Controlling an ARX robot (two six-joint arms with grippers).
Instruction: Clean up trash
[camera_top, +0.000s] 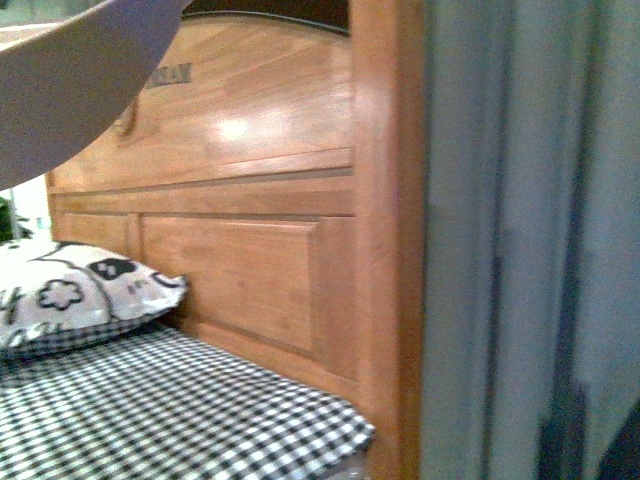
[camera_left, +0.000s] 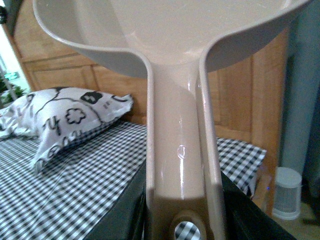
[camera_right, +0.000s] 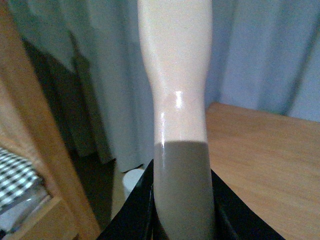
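Two end effectors, both clenched: left end effector (camera_left: 185, 222) grasping dustpan (camera_left: 165, 30) by its handle, above checked bedding (camera_left: 75, 175) near pillow (camera_left: 65, 117); right end effector (camera_right: 182, 225) grasping beige handle (camera_right: 177, 75). Whereabouts of trash cannot be told.

ahead of the left pincer (camera_left: 182, 222) i saw a wooden headboard (camera_top: 250, 150) with raised panels and a soft glare on its top board. below that pincer lay a black-and-white checked bed cover (camera_left: 75, 180) and a patterned pillow (camera_left: 65, 117). beyond the right pincer (camera_right: 182, 227) hung grey-blue curtains (camera_right: 260, 50) beside a pale wooden surface (camera_right: 265, 165).
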